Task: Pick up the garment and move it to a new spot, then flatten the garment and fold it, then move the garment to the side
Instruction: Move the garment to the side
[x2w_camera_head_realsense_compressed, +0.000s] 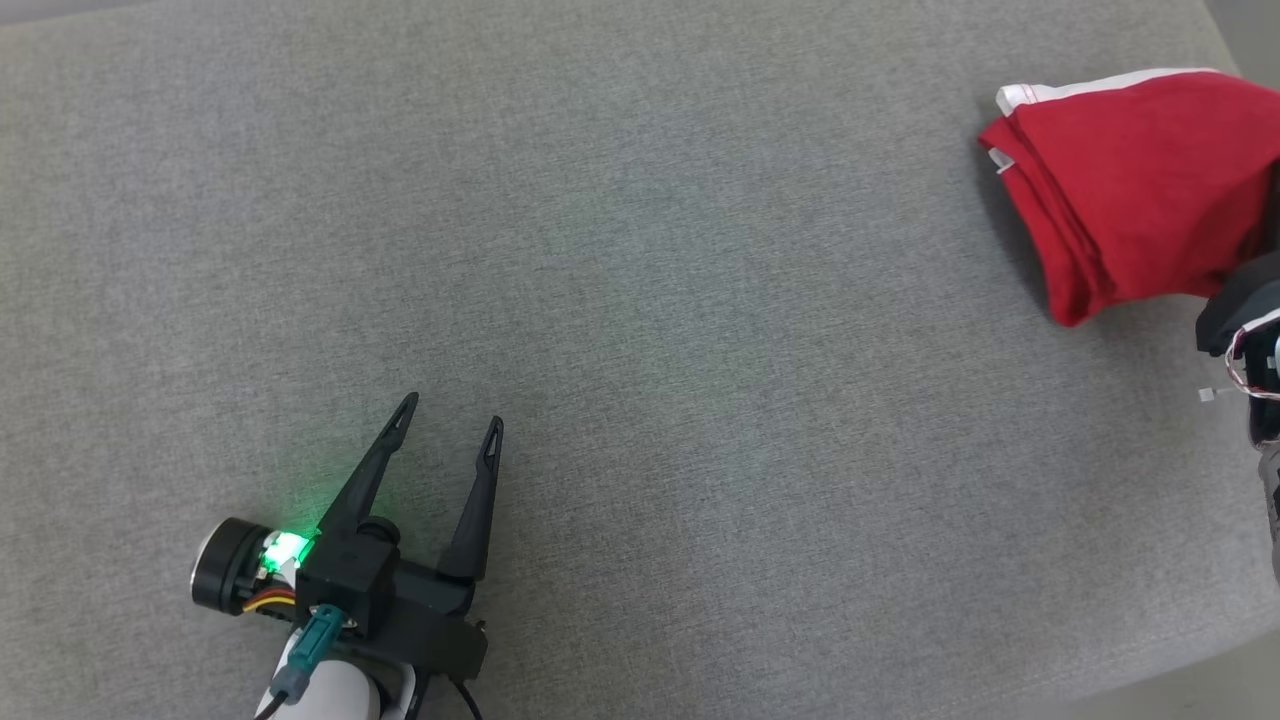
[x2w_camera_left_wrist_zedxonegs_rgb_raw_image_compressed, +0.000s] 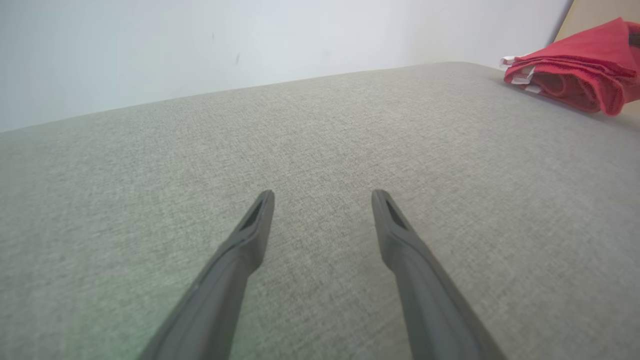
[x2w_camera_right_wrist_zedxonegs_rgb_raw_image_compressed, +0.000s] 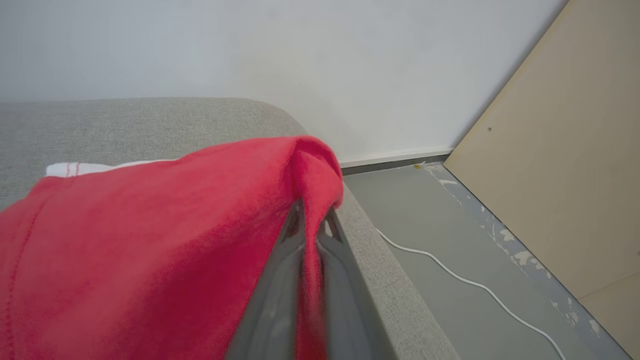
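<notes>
The garment (x2w_camera_head_realsense_compressed: 1140, 180) is a folded red cloth with a white hem, at the far right of the grey cushioned surface (x2w_camera_head_realsense_compressed: 640, 300). The left wrist view has the garment (x2w_camera_left_wrist_zedxonegs_rgb_raw_image_compressed: 575, 75) at its upper right, partly lifted. In the right wrist view my right gripper (x2w_camera_right_wrist_zedxonegs_rgb_raw_image_compressed: 312, 217) is shut on a raised fold of the red garment (x2w_camera_right_wrist_zedxonegs_rgb_raw_image_compressed: 150, 240), near the surface's right edge. In the head view the right gripper's fingertips are out of frame. My left gripper (x2w_camera_head_realsense_compressed: 450, 415) rests at the lower left, open and holding nothing. Its fingers (x2w_camera_left_wrist_zedxonegs_rgb_raw_image_compressed: 255, 225) spread apart over bare fabric.
The surface's right edge (x2w_camera_right_wrist_zedxonegs_rgb_raw_image_compressed: 380, 260) drops to a grey floor (x2w_camera_right_wrist_zedxonegs_rgb_raw_image_compressed: 450, 240) with a white cable (x2w_camera_right_wrist_zedxonegs_rgb_raw_image_compressed: 450, 272) on it. A tan board (x2w_camera_right_wrist_zedxonegs_rgb_raw_image_compressed: 565, 175) leans at the right and a white wall (x2w_camera_right_wrist_zedxonegs_rgb_raw_image_compressed: 250, 50) stands behind.
</notes>
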